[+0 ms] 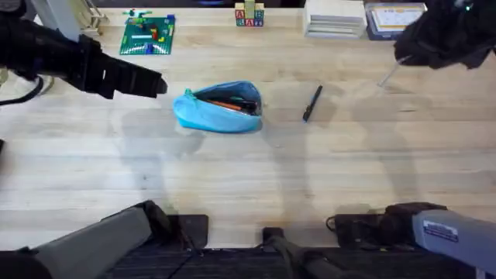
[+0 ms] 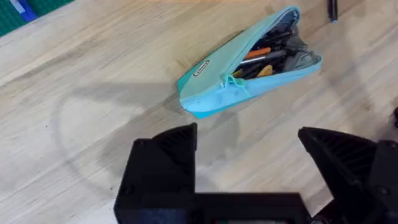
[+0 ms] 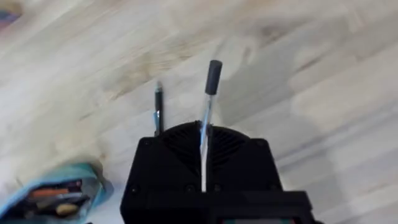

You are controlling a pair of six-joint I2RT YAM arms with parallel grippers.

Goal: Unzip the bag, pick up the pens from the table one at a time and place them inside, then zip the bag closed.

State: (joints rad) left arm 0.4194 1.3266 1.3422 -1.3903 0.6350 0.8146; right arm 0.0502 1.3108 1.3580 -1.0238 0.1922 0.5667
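The light blue bag (image 1: 221, 108) lies unzipped in the middle of the table (image 1: 248, 170), with several pens showing in its opening (image 2: 261, 59). To its left, my left gripper (image 1: 157, 85) hovers open and holds nothing; the bag sits beyond its fingertips (image 2: 165, 155). A dark pen (image 1: 311, 103) lies on the wood right of the bag. High over the table's far right, my right gripper (image 1: 409, 53) is shut on a pale clear pen (image 1: 387, 75) with a dark cap (image 3: 213, 76). Below it the right wrist view shows the dark pen (image 3: 158, 107) and the bag (image 3: 59, 194).
A green baseplate (image 1: 147, 36) with small bricks sits at the back left. Letter blocks (image 1: 249, 15), a white stack (image 1: 333, 17) and a blue-rimmed tray (image 1: 393, 19) line the back edge. Bare wood stretches in front of the bag.
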